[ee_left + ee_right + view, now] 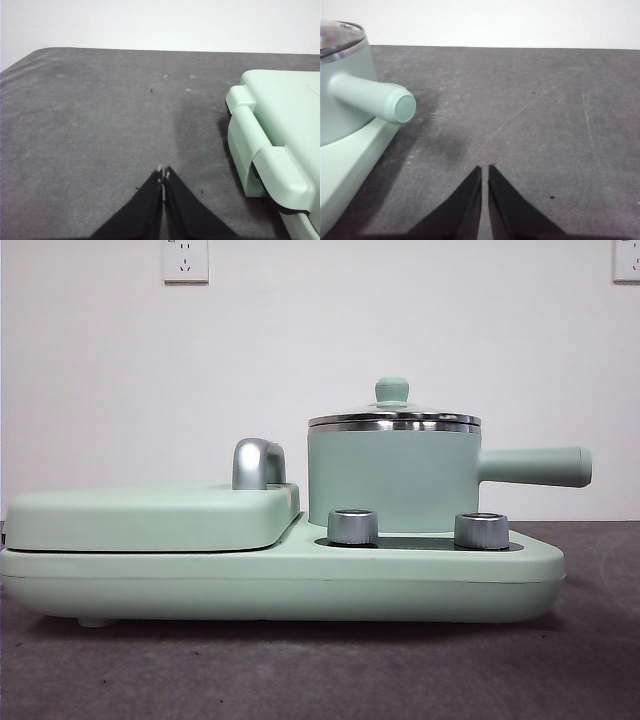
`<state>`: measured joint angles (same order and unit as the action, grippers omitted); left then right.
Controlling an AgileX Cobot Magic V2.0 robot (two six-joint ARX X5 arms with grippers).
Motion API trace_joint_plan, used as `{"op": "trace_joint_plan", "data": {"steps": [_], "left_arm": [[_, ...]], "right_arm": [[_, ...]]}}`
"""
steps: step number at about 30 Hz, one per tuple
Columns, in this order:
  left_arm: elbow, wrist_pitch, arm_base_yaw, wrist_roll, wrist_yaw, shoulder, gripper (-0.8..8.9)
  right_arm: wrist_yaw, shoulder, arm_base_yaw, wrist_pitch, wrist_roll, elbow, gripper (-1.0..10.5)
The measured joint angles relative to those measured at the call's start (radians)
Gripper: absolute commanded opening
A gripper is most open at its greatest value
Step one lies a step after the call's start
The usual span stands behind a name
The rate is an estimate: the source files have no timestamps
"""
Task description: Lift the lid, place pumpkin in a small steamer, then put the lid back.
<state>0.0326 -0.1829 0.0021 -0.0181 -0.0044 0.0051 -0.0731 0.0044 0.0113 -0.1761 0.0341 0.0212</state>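
The small steamer is a mint green pot with a long side handle, standing on the right half of the base unit. The lid sits on it, glass with a steel rim and a mint knob. In the right wrist view the steamer and part of the lid show at the side, well apart from my right gripper, which is shut and empty over the mat. My left gripper is shut and empty beside the griddle cover. The pumpkin is out of view.
The long mint green base unit carries two silver knobs at its front and a wide flat griddle cover with a steel handle on its left half. Dark grey mat covers the table.
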Motion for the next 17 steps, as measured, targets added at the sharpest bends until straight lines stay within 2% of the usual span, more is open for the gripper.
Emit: {"op": "trace_joint_plan", "data": {"steps": [4, 17], "left_arm": [[0.0, 0.0, 0.0, 0.0, 0.0, 0.0, 0.06], [0.0, 0.0, 0.0, 0.0, 0.0, 0.0, 0.06]], "right_arm": [[0.024, 0.0, 0.0, 0.0, -0.005, 0.0, 0.2], [0.024, 0.0, 0.0, 0.009, -0.005, -0.004, 0.2]]}}
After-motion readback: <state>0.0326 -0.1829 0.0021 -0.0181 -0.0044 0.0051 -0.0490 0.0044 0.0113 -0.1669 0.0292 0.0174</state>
